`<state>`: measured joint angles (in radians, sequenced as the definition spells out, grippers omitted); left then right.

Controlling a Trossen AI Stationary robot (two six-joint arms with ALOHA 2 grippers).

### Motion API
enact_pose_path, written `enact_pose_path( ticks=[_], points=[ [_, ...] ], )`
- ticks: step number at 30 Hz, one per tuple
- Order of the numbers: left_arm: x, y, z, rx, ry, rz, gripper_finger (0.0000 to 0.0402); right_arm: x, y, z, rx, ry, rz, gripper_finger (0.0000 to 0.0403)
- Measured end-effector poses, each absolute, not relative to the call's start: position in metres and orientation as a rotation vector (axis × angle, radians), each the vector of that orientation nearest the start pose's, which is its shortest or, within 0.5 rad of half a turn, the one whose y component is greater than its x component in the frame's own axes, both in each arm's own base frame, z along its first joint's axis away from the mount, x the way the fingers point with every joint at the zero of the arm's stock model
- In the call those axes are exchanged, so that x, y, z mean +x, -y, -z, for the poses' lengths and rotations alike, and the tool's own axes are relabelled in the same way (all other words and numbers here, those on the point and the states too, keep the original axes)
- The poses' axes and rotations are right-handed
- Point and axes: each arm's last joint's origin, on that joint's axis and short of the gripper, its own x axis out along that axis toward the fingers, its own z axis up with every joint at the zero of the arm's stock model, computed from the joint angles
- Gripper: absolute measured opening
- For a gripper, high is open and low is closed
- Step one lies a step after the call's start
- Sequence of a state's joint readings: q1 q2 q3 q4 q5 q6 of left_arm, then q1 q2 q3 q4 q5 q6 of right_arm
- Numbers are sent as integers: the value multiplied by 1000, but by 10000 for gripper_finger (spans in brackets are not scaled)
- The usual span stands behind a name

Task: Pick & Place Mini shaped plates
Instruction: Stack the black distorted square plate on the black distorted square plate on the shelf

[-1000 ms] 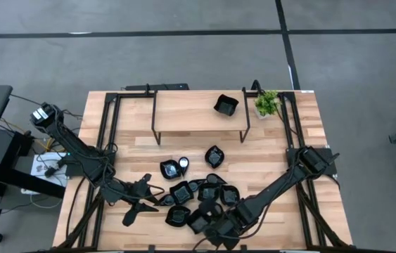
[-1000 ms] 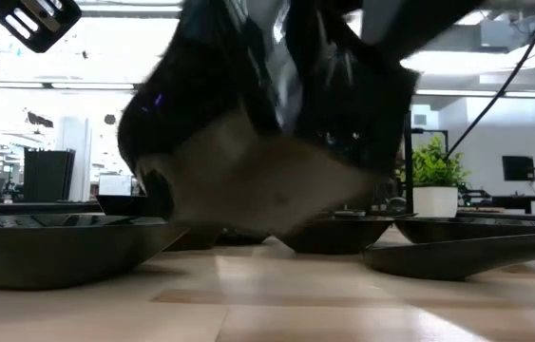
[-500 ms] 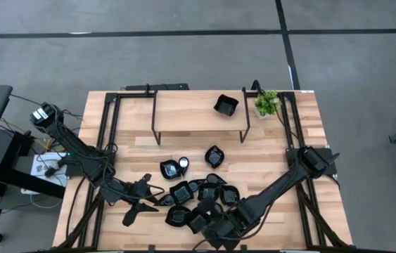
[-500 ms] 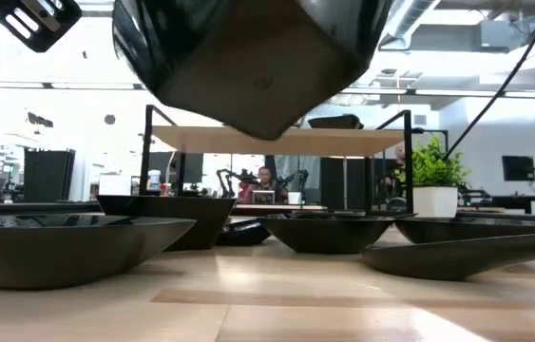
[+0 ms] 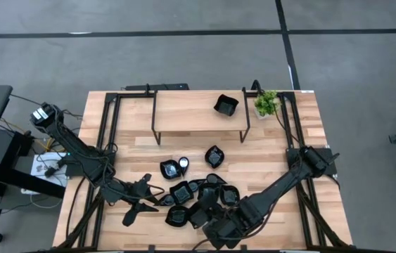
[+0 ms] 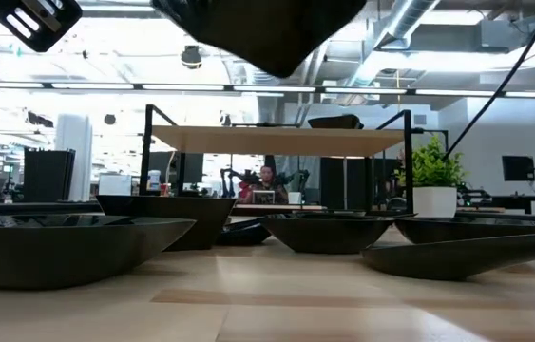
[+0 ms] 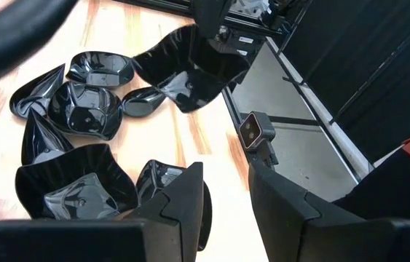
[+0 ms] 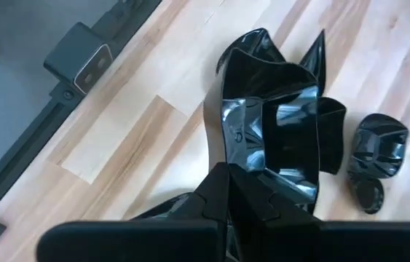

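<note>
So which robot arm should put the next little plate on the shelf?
Probably the right: its right gripper is shut on a black plate, lifted above the pile. The left gripper holds nothing.

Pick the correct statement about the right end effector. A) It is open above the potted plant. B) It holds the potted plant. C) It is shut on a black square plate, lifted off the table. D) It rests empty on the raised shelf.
C: the right end effector is clamped on the rim of a square plate, which hangs clear of the table.

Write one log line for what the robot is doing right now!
right gripper: shut on black plate, lifted above pile | left gripper: open, empty, waiting beside pile | shelf: one plate
</note>
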<state>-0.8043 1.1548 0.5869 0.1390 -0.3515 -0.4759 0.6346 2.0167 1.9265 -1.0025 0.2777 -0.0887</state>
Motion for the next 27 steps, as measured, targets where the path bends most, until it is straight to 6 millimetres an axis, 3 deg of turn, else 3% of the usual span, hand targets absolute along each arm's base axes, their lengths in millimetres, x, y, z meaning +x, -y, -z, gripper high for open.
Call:
enact_pose_path(
  ticks=[13, 27],
  points=[
    [173, 165, -224, -226, -457, 348, 113, 342, -234, -315, -651, -1029, -262, 1],
    [173, 165, -225, -228, -451, 334, 113, 336, -195, -352, -723, -1042, -149, 1]
  ],
)
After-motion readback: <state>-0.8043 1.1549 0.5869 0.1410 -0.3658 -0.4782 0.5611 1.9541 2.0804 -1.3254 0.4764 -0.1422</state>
